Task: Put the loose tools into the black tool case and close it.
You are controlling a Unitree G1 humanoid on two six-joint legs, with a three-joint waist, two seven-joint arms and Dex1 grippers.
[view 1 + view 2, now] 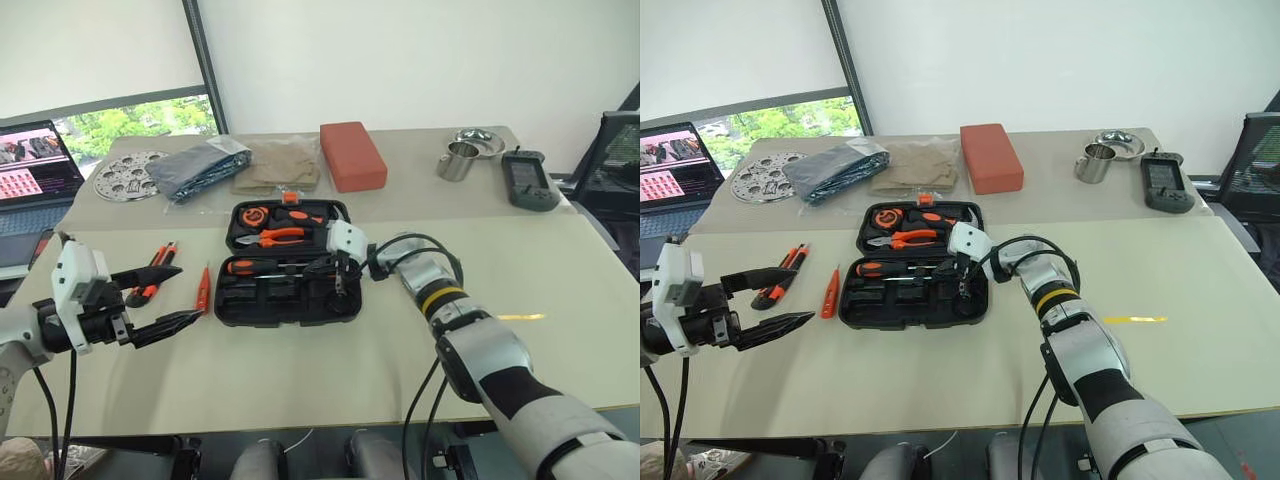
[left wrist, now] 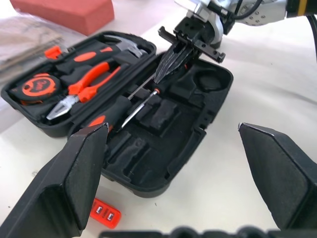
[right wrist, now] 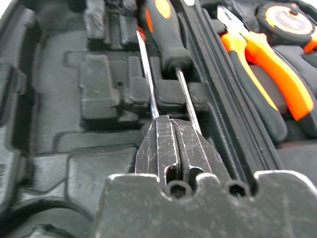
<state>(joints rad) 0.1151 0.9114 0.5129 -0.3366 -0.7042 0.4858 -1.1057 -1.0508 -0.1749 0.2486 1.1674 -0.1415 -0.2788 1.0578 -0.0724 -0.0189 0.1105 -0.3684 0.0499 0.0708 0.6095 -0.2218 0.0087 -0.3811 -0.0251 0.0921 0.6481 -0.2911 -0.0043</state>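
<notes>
The black tool case lies open at the middle of the desk, its far half holding pliers and a tape measure. The right gripper reaches into the near half with its jaws pressed together. The right wrist view shows up close that two thin steel shafts run out from under the jaw tips, one belonging to a screwdriver lying in its slot; whether the tips pinch a shaft I cannot tell. The left wrist view shows a round empty recess in the case. Left of the case, an orange pen-sized tool and orange-and-black tools lie loose on the desk, near the left gripper, whose jaws stand wide apart and empty. Farther back sit a red-orange block, a metal cup and a laptop beside a window.
</notes>
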